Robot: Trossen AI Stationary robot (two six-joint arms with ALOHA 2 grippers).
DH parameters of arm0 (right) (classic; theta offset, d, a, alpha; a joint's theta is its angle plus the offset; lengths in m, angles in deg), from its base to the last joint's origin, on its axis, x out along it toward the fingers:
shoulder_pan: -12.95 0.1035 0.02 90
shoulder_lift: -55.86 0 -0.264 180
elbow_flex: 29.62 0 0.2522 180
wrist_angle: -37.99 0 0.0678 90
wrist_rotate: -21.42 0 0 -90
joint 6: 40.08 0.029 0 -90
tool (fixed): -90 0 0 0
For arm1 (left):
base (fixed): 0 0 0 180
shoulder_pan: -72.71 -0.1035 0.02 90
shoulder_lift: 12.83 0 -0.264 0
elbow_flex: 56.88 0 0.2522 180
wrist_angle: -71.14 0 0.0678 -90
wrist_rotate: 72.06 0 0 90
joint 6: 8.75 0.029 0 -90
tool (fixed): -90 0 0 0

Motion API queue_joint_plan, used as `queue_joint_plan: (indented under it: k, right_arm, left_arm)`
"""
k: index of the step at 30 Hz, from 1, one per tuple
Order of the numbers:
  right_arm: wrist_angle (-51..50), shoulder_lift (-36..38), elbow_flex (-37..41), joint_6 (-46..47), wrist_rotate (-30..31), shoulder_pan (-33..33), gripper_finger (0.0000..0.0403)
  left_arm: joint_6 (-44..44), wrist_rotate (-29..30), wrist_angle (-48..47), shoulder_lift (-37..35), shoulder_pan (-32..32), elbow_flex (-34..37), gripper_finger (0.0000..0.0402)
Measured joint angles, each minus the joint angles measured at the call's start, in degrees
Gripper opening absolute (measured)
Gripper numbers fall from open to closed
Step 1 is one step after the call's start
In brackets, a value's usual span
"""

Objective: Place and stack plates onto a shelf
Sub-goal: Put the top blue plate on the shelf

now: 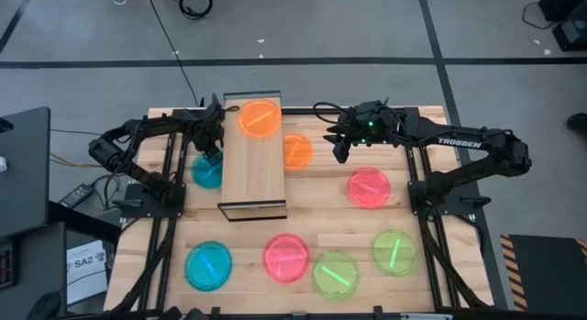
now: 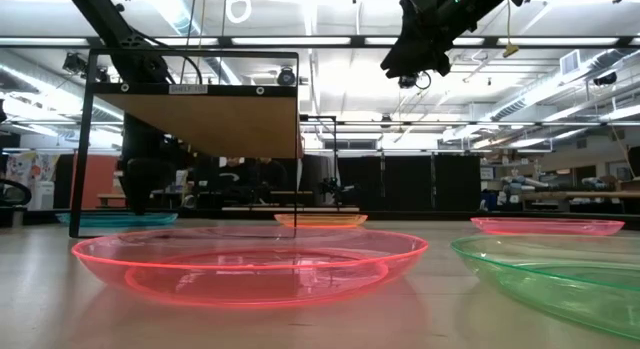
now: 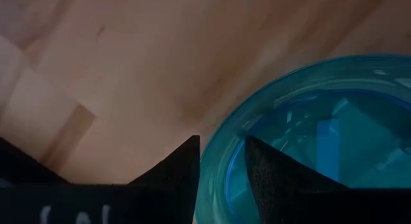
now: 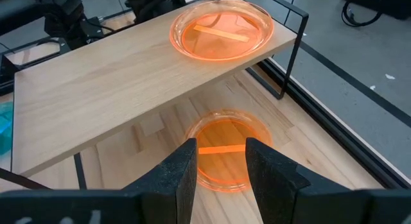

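**Left pincer straddles teal plate rim beside the shelf**

The shelf [image 1: 254, 157] carries one orange plate [image 1: 260, 117] at its far end; the rest of the board is bare. Just left of the shelf, the left pincer [image 3: 221, 169] reaches down, its fingers parted across the rim of a teal plate [image 1: 205, 171] lying on the tabletop [image 1: 312, 224]. Right of the shelf, the right pincer [image 4: 219, 161] hangs released above a second orange plate [image 4: 226, 149].
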Motion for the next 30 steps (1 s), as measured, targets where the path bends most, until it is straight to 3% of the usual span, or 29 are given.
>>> queue_joint_plan:
  k: [17,30]
  right_arm:
    - [0.0,0.0,0.0,0.0,0.0,0.0,0.0139]
    - [0.0,0.0,0.0,0.0,0.0,0.0,0.0139]
  left_arm:
    - [-0.6,0.1,-0.6,0.0,0.2,0.0,0.0124]
    - [-0.5,0.2,-0.6,0.0,0.2,0.0,0.0015]
